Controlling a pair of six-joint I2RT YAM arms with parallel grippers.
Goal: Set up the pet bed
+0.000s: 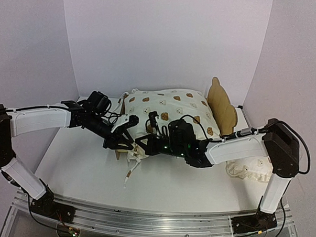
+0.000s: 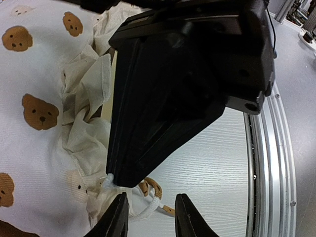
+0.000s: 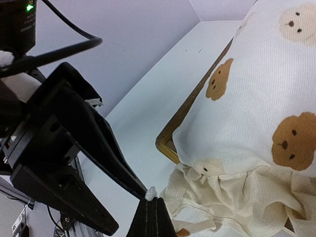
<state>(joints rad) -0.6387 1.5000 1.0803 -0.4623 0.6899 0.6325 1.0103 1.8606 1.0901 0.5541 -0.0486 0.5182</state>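
The pet bed stands at the back middle of the table, its bear-eared plywood headboard [image 1: 221, 104] on the right. The cream bear-print cushion [image 1: 169, 106] lies on it and hides the slatted base. In the right wrist view a front frame corner [image 3: 170, 142] shows under the cushion [image 3: 256, 98]. My right gripper [image 3: 154, 210] is shut on the white end of a cushion tie [image 3: 151, 191] at the bed's front left corner. My left gripper [image 2: 152, 213] is open, right beside the right gripper [image 2: 168, 98], with the tie's loops [image 2: 150, 195] between its fingers.
The small ruffled bear-print pillow [image 1: 250, 170] lies on the table at the right, under the right arm. The cushion tie's loose tail trails on the table in front of the bed. White walls close in the back and sides. The metal rail [image 1: 153, 220] runs along the near edge.
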